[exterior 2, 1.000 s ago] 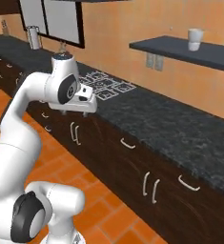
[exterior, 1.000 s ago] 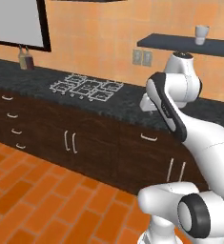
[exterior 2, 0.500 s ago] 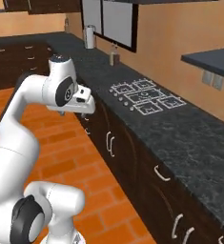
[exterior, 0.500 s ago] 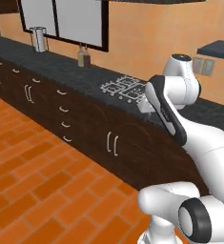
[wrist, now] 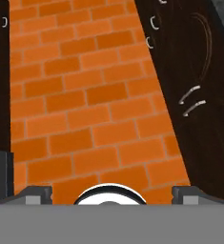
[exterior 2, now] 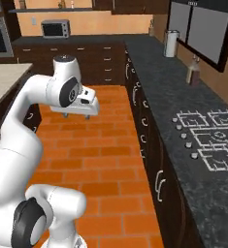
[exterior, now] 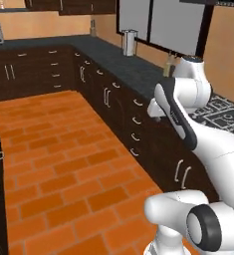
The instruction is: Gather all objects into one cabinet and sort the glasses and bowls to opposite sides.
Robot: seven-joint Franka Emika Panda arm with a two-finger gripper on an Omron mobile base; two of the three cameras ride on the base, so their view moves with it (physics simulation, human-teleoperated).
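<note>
One microwave [exterior 2: 55, 28], two bottles [exterior 2: 192, 71], one canister [exterior 2: 170, 43], perhaps.

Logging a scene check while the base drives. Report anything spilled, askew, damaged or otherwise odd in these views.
Nothing stands out. The brick floor shows no spill, the lower cabinet doors sit shut, and the steel canister and bottles stand upright on the dark counter. The gripper is open and holds nothing.

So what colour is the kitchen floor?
Orange brick floor with lighter joints, clearest in the left base view.
</note>
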